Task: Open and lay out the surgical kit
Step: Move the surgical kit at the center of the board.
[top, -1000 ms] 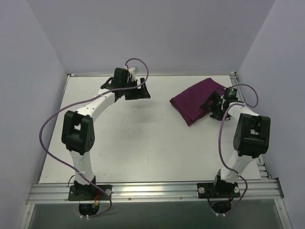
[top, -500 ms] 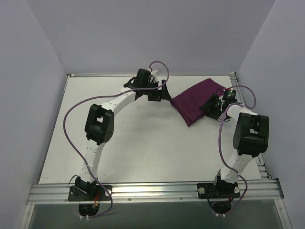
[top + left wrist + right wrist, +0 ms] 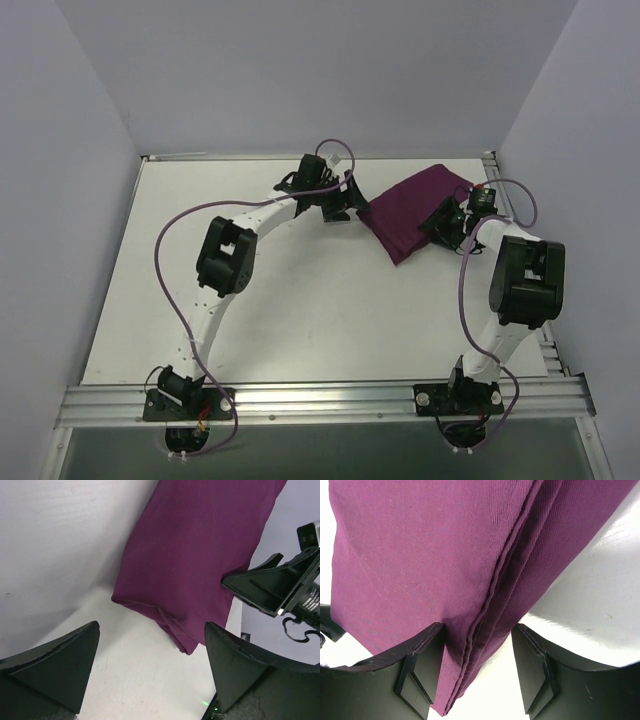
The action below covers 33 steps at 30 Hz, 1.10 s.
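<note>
Maroon cloth wrap [image 3: 410, 212] lies folded shut at the far right of the table [image 3: 300, 310], near its back edge; no tray or instruments show, so they are presumably inside. Right gripper [image 3: 447, 222] sits at the wrap's right side, its 2 fingers [image 3: 422, 667] closed on a folded hem several layers thick. Left gripper [image 3: 345, 205] hangs just beside the wrap's left corner, jaws spread wide, holding nothing.

Risks, as I judge them: the right pinch seems to take more than 1 layer, so a pull could drag the whole bundle across the table instead of peeling 1 flap, and anything heavy inside could slide out. The left jaws, closing where they are, might catch only the corner tip.

Overhead view gives the placing of both arms and the bundle but hides the grip. Right wrist view alone shows the stacked hem between the fingers; left wrist view alone shows the tucked corner ahead of the open jaws, untouched by either finger
</note>
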Each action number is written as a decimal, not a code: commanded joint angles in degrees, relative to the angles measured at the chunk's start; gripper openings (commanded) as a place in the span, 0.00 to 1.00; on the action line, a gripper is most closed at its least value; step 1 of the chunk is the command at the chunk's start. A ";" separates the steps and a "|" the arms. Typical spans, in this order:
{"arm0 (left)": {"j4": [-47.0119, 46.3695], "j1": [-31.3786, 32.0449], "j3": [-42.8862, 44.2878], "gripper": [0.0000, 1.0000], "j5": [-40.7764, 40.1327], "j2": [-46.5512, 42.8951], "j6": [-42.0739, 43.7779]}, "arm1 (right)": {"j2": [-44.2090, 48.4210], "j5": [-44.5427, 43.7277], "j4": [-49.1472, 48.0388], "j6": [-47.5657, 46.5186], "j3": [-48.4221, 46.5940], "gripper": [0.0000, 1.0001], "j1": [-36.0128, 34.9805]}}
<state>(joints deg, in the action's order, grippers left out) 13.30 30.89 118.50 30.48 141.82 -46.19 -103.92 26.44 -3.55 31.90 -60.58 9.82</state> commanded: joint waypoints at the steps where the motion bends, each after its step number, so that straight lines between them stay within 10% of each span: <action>1: -4.42 1.18 4.37 0.95 -0.59 1.00 -4.78 | 1.09 0.55 2.41 -0.79 0.20 0.55 0.37; 5: -4.51 1.54 4.90 1.00 -1.56 1.53 -6.44 | 0.82 0.37 2.67 -1.14 -0.07 0.55 0.37; 23: 8.40 2.06 19.66 0.63 -4.73 10.06 -6.72 | -0.23 0.11 3.29 -1.84 -1.56 0.52 0.28; 33: 7.71 1.36 12.12 0.24 -3.94 5.41 -6.19 | 1.00 0.02 5.49 -2.37 -0.95 0.42 -0.42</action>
<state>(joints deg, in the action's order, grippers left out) 20.08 32.64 133.01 26.87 150.95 -53.45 -103.92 26.76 -2.37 31.24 -61.21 9.69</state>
